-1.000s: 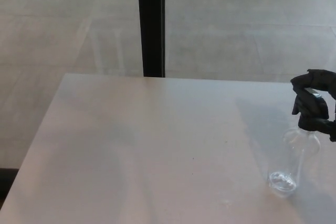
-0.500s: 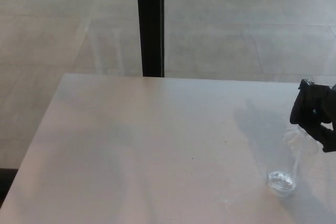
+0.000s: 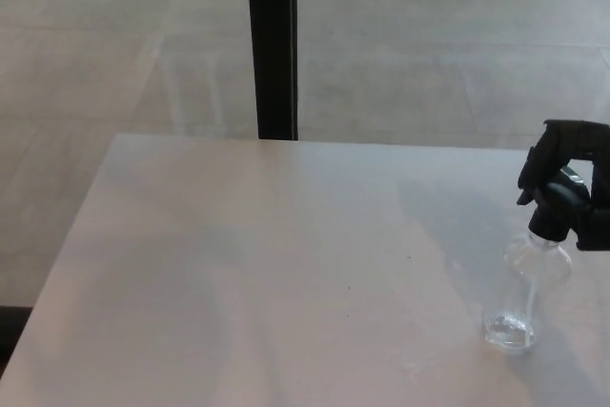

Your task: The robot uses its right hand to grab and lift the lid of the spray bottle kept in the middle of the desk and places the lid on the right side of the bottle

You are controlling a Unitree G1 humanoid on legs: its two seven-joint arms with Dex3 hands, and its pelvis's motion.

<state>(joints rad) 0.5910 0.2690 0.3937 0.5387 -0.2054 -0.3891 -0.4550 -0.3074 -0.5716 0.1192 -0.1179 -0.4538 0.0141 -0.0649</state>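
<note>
A clear spray bottle [image 3: 524, 293] stands near the right edge of the white desk [image 3: 286, 264], and its neck leans toward the upper right. Its black spray lid [image 3: 545, 205] sits on the neck, nozzle pointing left. My right hand [image 3: 583, 173] comes in from the right edge, and its black fingers are wrapped over the top and back of the lid. Hand and lid are both black, so where one ends is hard to tell. My left hand does not show.
A black vertical post [image 3: 272, 45] stands behind the desk's far edge, with grey floor beyond it. The desk's right edge is cut off by the picture, just right of the bottle.
My right hand has risen a little and shifted left with the lid. The bottle's neck, blurred and leaning half a second ago, now shows sharply under the lid.
</note>
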